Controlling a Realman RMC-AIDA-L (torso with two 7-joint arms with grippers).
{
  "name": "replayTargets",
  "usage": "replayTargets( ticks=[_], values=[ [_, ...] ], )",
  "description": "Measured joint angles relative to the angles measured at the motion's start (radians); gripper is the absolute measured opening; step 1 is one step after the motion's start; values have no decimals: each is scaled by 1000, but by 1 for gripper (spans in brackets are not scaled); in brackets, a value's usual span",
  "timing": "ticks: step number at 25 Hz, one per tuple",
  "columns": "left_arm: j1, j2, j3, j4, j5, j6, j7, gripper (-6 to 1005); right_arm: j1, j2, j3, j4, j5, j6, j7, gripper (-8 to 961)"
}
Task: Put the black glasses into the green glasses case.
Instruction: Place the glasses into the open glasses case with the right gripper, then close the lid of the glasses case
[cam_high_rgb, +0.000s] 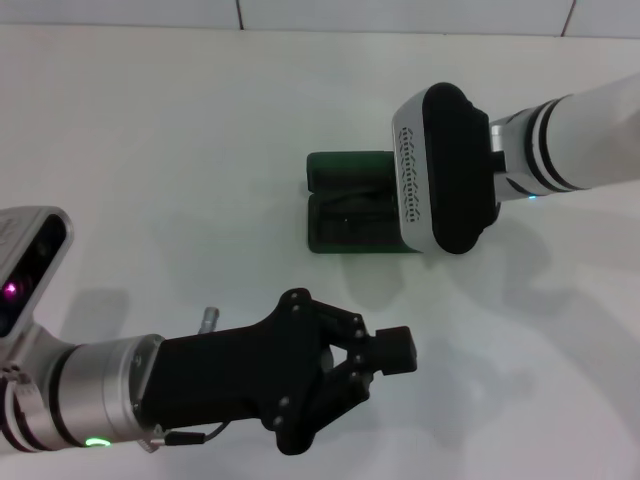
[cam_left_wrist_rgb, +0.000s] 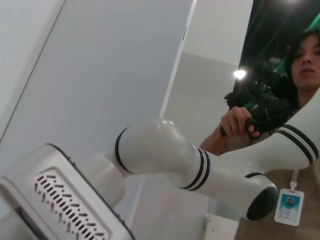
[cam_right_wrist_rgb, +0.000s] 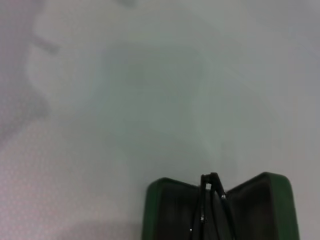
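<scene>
Dark green hinged rectangular glasses case (cam_high_rgb: 350, 205) lies open on the white tabletop (cam_high_rgb: 180, 150), w/ the thin black-framed glasses (cam_right_wrist_rgb: 210, 207) sitting inside its dark lining. You've got the right arm's white wrist housing directly over the case's right end, so its gripper is hidden and you can't tell its state. Left gripper (cam_high_rgb: 385, 352), black, hangs near the case's front-left side, fingers pinched together on nothing.
</scene>
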Motion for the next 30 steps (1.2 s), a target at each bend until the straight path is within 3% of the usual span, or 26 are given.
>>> replayTargets(
  ticks=[10,24,30],
  values=[
    [-2,-14,0,0,-4,0,-1,31,6,0,-71,61,-6,118,1,71],
    [-1,-14,-8,0,-17,-3,-1,31,-48,0,-72,8,-9,122,2,74],
    [32,-6,-153,-3,-19,-3,-8,32,-122,0,-69,-72,-9,109,3,276]
  ],
)
